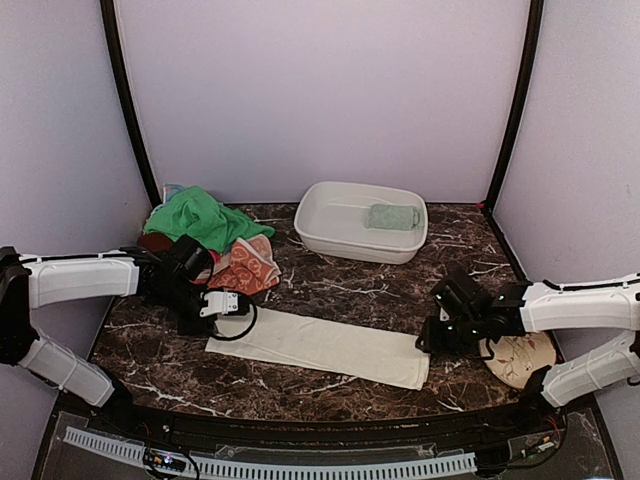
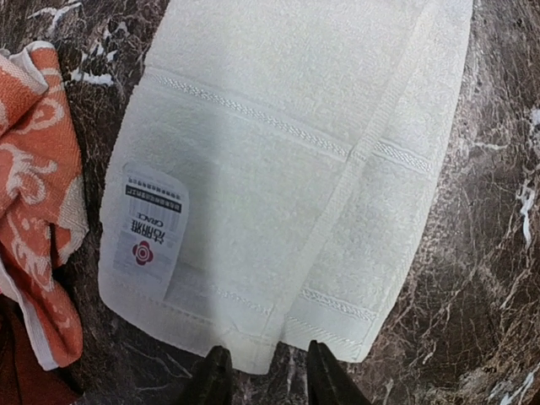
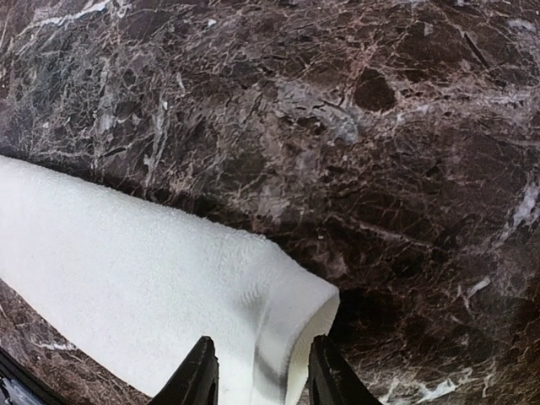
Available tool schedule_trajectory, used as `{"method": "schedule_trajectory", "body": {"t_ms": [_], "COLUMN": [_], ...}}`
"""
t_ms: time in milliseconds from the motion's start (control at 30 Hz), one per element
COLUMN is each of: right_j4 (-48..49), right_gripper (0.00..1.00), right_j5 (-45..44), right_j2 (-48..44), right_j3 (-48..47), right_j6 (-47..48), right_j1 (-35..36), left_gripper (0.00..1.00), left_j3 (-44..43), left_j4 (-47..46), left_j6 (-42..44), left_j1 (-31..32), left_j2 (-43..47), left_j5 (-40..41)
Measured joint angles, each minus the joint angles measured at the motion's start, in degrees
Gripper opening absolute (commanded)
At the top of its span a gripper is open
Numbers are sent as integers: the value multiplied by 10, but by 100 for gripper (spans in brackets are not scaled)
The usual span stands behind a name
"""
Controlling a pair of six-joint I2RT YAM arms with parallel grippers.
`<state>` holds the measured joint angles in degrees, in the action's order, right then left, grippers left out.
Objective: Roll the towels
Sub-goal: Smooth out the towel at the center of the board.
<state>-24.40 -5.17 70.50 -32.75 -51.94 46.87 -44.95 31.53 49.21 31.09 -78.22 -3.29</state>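
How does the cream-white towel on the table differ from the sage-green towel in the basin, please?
The cream-white towel is large, while the sage-green towel is small. The cream-white towel lies spread out in a long flat strip on the table, whereas the sage-green towel sits compact inside the white basin. Both are plain, pale cloths.

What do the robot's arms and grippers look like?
The left arm and right arm have smooth white shells with black joints. The left gripper and right gripper are black, each with two tapering fingers. A black cable loops beside the left one.
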Motion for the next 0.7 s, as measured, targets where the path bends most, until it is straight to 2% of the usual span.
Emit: {"method": "schedule_trajectory", "body": {"t_ms": [200,500,600,700], "right_j4": [22,43,51,53], "right_gripper": [30,11,1,0], "right_j5": [7,9,8,7], "right_j2": [-26,-17,-17,-17], "right_j3": [25,28,28,28], "right_j6": [-21,-29,-33,-32], "right_j1": [0,0,-2,-5], "left_gripper": [30,29,20,7], "left_j3": [7,13,17,21], "left_j4": [-3,-17,-27,-40], "left_j6": [3,8,10,10], "left_j1": [2,3,3,4], "left_j2": [-4,-7,-7,-11], "left_j5": [3,10,11,17]}}
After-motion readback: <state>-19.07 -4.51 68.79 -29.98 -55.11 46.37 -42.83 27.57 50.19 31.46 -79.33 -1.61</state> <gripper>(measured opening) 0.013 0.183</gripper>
